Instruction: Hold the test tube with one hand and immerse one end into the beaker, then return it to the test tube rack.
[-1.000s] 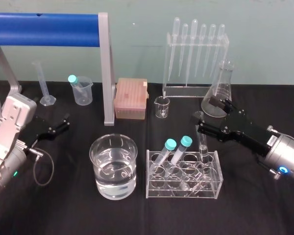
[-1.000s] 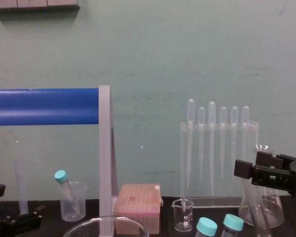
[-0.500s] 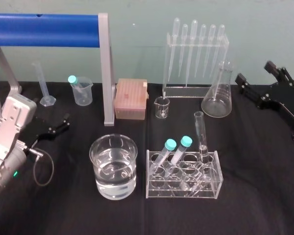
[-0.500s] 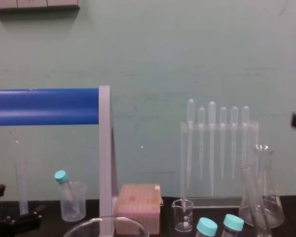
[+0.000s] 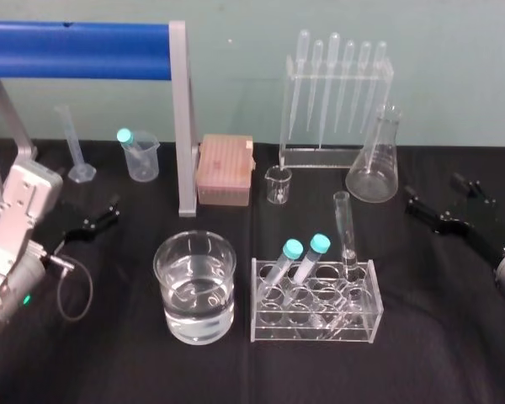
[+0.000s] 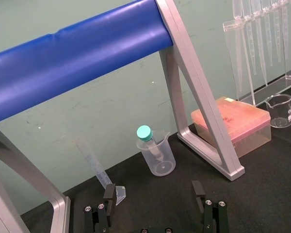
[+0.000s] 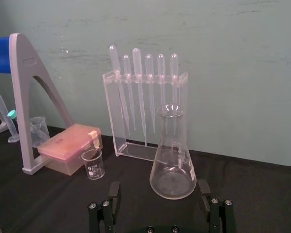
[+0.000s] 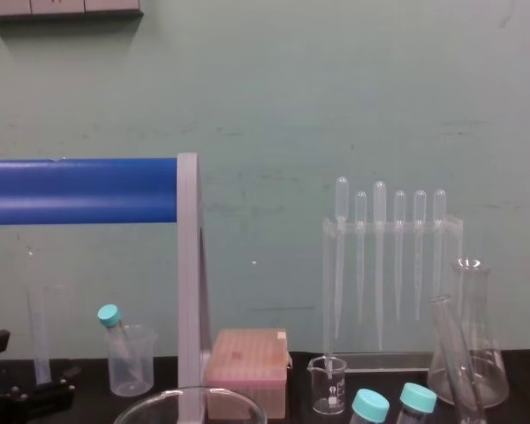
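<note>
Both claws stand wide and empty. We have the left gripper (image 5: 93, 217) parked at the left near the frame (image 5: 182, 126), and the right gripper (image 5: 432, 187) low, well right of the rack (image 5: 316, 326). The test tube (image 5: 346, 227) leans in a hole at the rack's right end, mouth up. The beaker (image 5: 195, 286), part full, sits just beside the rack, so we judge a dip needs little travel.

Pale green wall (image 8: 247, 88), blk tabletop (image 5: 109, 362)
</note>
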